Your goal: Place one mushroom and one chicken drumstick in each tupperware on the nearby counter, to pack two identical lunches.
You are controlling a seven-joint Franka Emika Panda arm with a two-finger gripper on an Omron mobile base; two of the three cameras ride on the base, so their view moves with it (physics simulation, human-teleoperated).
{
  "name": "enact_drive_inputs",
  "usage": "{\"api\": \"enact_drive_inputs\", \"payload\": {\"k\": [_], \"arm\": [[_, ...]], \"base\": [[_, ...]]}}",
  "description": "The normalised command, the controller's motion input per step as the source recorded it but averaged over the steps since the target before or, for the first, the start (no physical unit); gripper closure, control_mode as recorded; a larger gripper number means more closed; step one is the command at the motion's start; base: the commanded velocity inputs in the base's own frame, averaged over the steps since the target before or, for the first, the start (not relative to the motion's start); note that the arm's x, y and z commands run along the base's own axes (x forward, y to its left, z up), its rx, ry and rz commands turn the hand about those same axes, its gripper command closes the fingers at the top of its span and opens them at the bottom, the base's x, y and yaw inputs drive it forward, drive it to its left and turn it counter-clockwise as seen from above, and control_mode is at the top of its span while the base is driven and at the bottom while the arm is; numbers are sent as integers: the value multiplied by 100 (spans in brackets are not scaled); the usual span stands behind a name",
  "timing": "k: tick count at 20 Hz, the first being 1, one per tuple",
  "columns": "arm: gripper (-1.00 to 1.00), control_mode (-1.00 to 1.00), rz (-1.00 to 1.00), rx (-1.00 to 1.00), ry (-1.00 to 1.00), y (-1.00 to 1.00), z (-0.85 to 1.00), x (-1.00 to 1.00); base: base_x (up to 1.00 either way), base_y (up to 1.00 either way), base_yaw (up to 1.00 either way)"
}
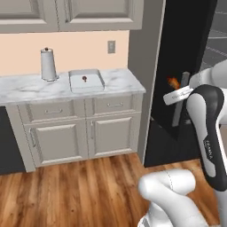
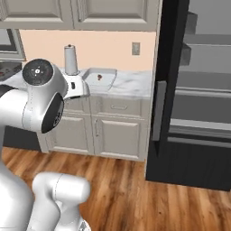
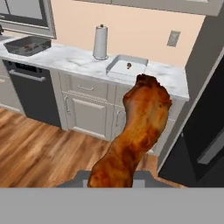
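A golden-brown chicken drumstick [image 3: 135, 131] rises up the middle of the hand view, and my gripper [image 3: 112, 180] is shut on its thin end, its fingertips hidden beneath the meat. A bit of the drumstick [image 1: 173, 82] shows orange above my hand, in front of the dark fridge. On the white marble counter [image 1: 26, 86] lies one light grey tupperware [image 1: 95, 84] with a tiny reddish-brown mushroom [image 1: 84, 79] inside. Tupperware [image 3: 118, 69] and mushroom [image 3: 128, 66] lie well beyond the drumstick's tip. The tupperware [image 2: 92, 80] sits behind my arm, holding the mushroom [image 2: 99, 77].
A tall grey cylinder [image 1: 48, 65] stands left of the tupperware. A second, dark rectangular tupperware [image 3: 28, 45] rests further left, over a black appliance [image 3: 33, 94]. The open black fridge [image 2: 198, 94] flanks the counter's right end. Wooden floor [image 1: 75, 190] spreads below the cabinets.
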Motion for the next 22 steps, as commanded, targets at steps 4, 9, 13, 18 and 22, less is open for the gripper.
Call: {"api": "enact_drive_inputs", "payload": {"k": [4, 9, 13, 18, 22], "arm": [[100, 100, 0, 0, 0, 0, 0, 0], [100, 100, 0, 0, 0, 0, 0, 0], [100, 100, 0, 0, 0, 0, 0, 0], [100, 100, 0, 0, 0, 0, 0, 0], [100, 100, 0, 0, 0, 0, 0, 0]], "base": [[30, 100, -5], [65, 51, -4], [90, 69, 15], [100, 51, 17], [100, 16, 0]]}}
